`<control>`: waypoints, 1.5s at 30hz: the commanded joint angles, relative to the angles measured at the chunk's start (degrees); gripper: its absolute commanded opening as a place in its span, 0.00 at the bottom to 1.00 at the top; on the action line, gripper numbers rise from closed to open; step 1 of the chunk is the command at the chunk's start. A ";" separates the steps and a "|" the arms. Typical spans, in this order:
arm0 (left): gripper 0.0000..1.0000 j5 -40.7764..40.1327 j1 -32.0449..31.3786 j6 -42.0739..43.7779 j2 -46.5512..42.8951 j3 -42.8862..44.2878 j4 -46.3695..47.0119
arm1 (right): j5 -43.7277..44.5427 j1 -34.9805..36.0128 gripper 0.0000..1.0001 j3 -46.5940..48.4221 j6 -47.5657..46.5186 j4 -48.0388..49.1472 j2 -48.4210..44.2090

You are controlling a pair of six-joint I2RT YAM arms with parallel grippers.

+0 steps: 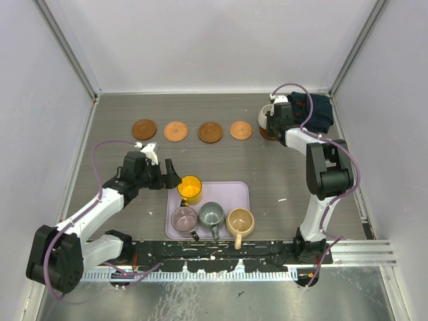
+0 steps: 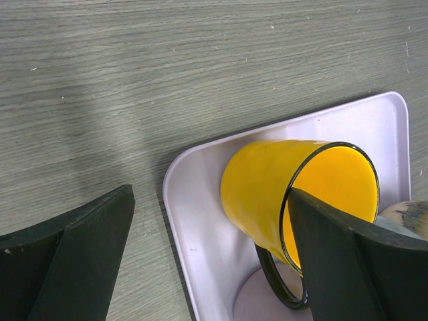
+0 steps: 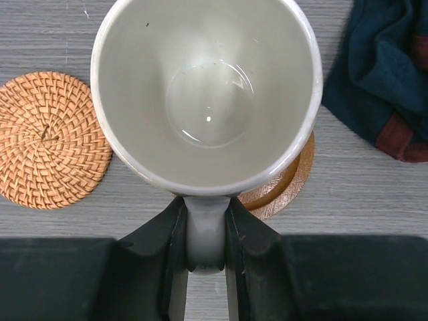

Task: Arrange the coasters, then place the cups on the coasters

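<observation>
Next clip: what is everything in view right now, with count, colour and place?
coasters: five, dark brown to orange-brown; four in a far row, fifth coaster beneath the white cup at the row's right end
cups: five; yellow cup, mauve cup, grey-green cup and tan cup on the tray; white cup held
tray: one, lilac, near centre
cloth: one, dark navy, far right corner
table: one, grey wood-grain
left gripper: open, at the yellow cup
right gripper: shut on the white cup's handle
</observation>
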 commanded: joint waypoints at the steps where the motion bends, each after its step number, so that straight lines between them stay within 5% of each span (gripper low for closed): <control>1: 0.98 -0.99 -0.29 1.40 -0.33 1.75 2.06 | 1.78 -0.49 0.01 1.61 -0.50 7.47 -4.69; 45: 0.98 -1.60 -0.32 1.34 -2.33 1.18 0.91 | 2.94 -1.14 0.01 -1.58 2.28 5.26 -6.07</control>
